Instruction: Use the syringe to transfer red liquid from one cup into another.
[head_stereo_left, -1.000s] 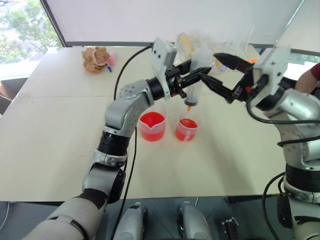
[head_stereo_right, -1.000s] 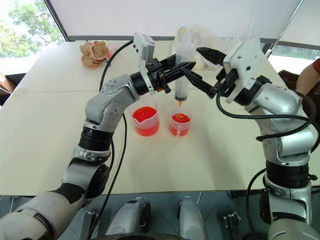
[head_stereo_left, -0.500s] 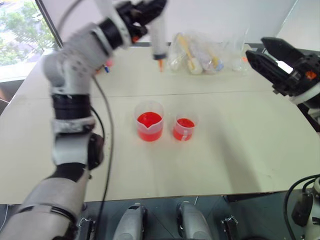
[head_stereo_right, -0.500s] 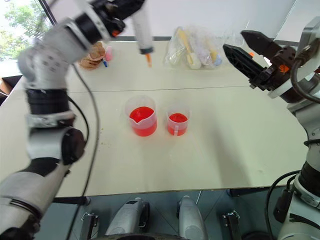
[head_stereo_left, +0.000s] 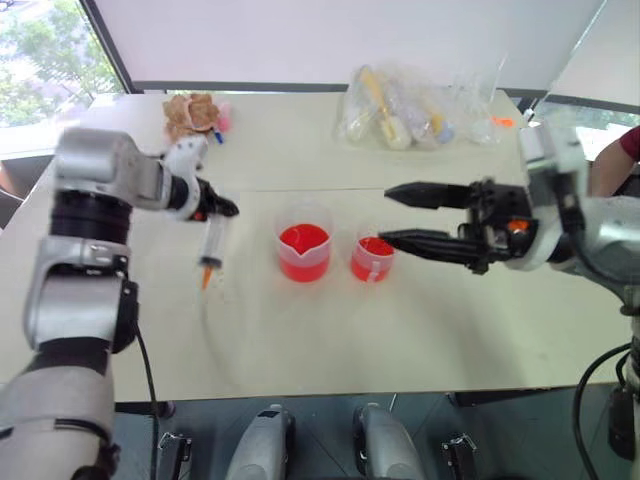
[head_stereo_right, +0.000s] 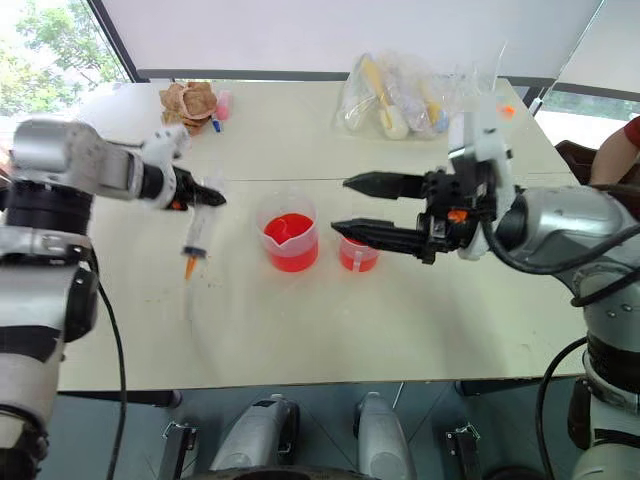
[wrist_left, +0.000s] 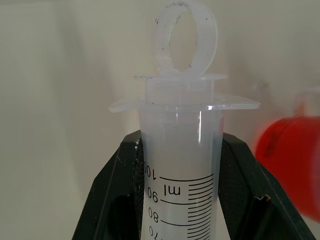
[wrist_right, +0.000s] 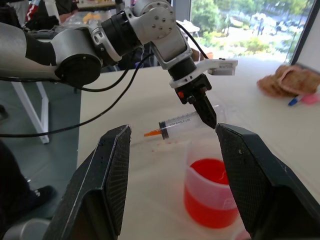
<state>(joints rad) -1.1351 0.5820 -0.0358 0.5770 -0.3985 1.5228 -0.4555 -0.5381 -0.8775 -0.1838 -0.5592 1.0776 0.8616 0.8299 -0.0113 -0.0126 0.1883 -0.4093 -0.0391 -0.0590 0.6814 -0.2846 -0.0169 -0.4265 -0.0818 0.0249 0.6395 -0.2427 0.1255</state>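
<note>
Beside the larger cup (head_stereo_left: 303, 242), the left gripper (head_stereo_left: 222, 207) is clamped on the syringe (head_stereo_left: 211, 245), held nearly level; right gripper (head_stereo_left: 398, 214) spread, empty. Risk: drips onto table (head_stereo_left: 400, 330).

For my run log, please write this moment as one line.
left gripper: shut on syringe | right gripper: open, empty | both cups hold red liquid

Larger cup (head_stereo_left: 302, 241) and smaller cup (head_stereo_left: 372, 252) stand side by side mid-table (head_stereo_left: 330, 330), larger on the left. Syringe (head_stereo_left: 211, 250) is held nearly level left of both, clamped in left gripper (head_stereo_left: 222, 207); right gripper (head_stereo_left: 392, 214) reaches in from the right, near the smaller cup. Plastic bag (head_stereo_left: 400, 105) lies behind the cups.
</note>
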